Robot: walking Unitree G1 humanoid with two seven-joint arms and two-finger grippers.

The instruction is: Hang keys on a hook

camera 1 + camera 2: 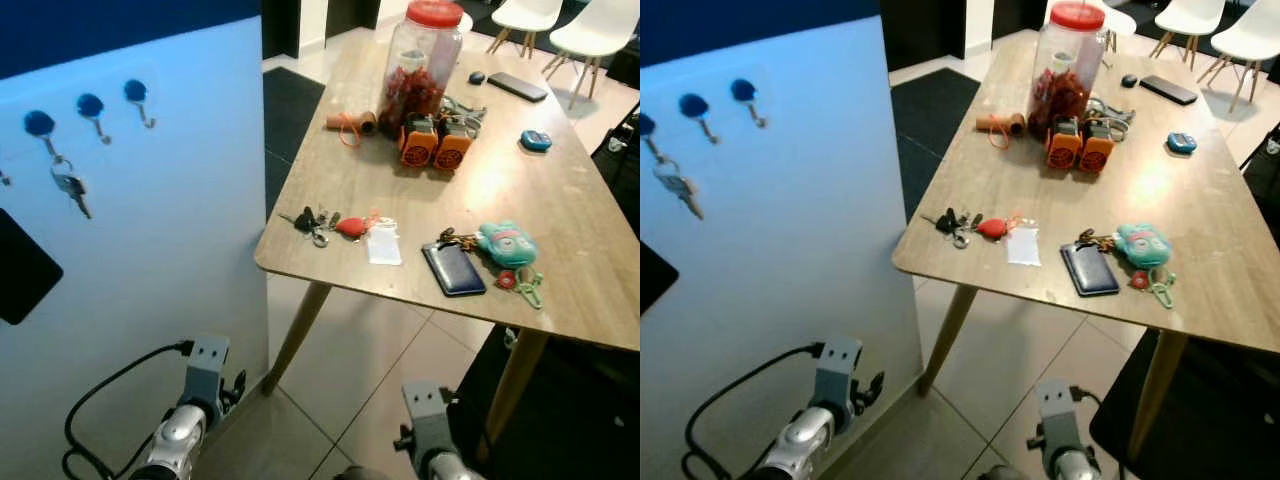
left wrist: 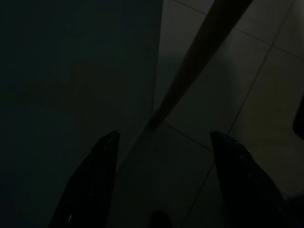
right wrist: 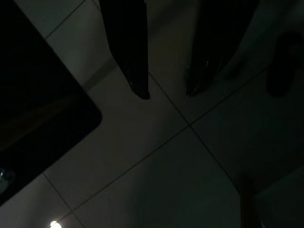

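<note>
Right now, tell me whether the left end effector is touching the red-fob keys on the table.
Apart. In the left eye view the left end effector hangs low beside the white panel, below the tabletop, while the red-fob keys lie on the table near its front edge.

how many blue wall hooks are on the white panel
3 blue wall hooks in a row: left one carrying keys, middle and right bare. More may lie beyond the frame edge.

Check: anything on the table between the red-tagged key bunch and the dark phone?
Only a small clear plastic tag between the key bunch and phone, in both eye views.
</note>
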